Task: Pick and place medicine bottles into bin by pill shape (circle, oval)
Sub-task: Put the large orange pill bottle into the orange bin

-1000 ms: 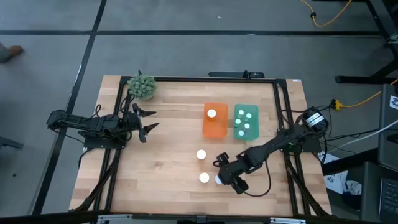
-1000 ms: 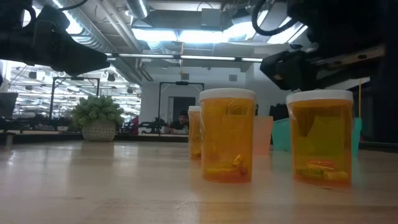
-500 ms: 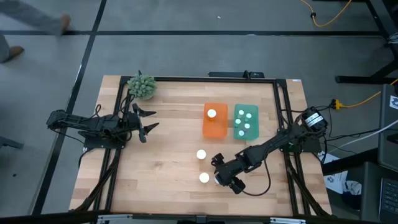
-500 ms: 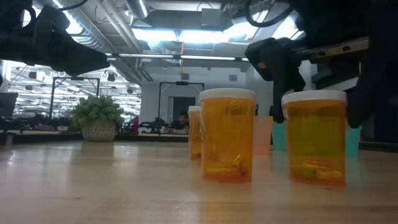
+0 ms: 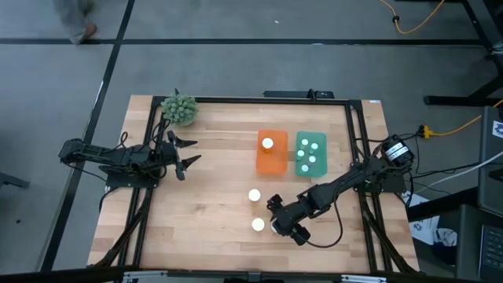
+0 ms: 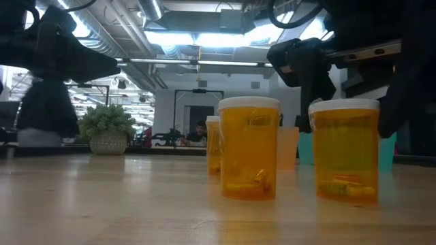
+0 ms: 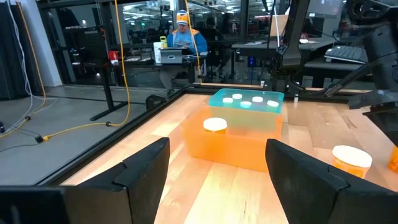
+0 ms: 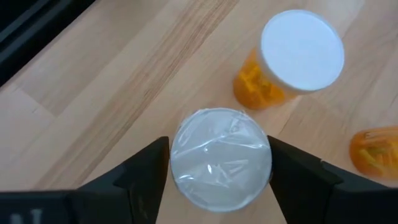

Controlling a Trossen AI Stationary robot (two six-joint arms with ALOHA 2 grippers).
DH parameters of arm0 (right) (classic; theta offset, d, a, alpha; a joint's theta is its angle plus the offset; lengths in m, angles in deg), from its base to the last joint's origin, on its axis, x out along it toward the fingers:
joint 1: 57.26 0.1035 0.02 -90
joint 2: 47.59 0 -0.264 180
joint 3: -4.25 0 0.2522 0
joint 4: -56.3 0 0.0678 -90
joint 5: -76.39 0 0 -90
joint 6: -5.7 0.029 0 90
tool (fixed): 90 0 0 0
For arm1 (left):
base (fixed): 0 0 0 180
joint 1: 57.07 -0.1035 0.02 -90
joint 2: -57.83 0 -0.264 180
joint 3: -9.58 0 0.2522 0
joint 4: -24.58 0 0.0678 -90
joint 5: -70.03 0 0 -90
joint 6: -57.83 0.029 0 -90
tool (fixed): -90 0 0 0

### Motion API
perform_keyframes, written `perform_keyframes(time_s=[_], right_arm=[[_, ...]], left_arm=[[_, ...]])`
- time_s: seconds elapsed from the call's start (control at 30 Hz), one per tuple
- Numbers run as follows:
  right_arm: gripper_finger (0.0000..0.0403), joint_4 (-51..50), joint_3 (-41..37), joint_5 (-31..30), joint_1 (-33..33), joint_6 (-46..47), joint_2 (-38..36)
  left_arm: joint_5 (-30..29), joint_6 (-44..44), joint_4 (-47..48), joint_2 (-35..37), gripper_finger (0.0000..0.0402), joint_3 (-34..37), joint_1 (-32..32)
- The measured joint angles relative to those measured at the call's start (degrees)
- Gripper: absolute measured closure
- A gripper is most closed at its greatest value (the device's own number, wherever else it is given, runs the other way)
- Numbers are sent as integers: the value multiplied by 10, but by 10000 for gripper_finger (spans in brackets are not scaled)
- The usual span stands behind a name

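Writing: I can read no label or brand on any bottle; the amber walls show only pills inside.
My right pincer (image 5: 277,226): low at the table's near edge, fingers (image 8: 146,171) spread on either side of a white-capped bottle (image 8: 221,158). I cannot tell whether they press it yet or stand just off it.
That bottle: upright on the wood, its cap between my fingers.
Neighbour bottles: one (image 5: 258,225) just beside my pincer, another (image 5: 254,195) a little farther toward the bins; both upright, both apart from each other.
Orange bin (image 5: 271,163): mid-table, one white cap (image 5: 268,144) in it.
Teal bin (image 5: 311,165): just off the orange bin's right side, five white caps inside.
My left pincer (image 5: 186,153): waiting well off on the left side, fingers apart, holding nothing.
Open room: bare wood between the left arm and the bottles.
Edges: a dark frame rail runs along the table's sides; a green plant (image 5: 179,108) sits at the far left corner.
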Motion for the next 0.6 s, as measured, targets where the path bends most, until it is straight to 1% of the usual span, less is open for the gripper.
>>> perform_keyframes(time_s=[0.23, 0.4, 0.5, 0.6], right_arm=[[194, -1, 0, -1, 0, -1, 0], [196, -18, 0, -5, -7, 21, -11], [196, -26, 1, -5, -11, 34, -35], [196, -67, 19, -15, -11, 42, -69]], left_arm=[[0, -2, 0, 0, 145, 0, 0], [0, -2, 0, 0, 145, 0, 0], [0, -2, 0, 0, 145, 0, 0], [0, -2, 0, 0, 145, 0, 0]])
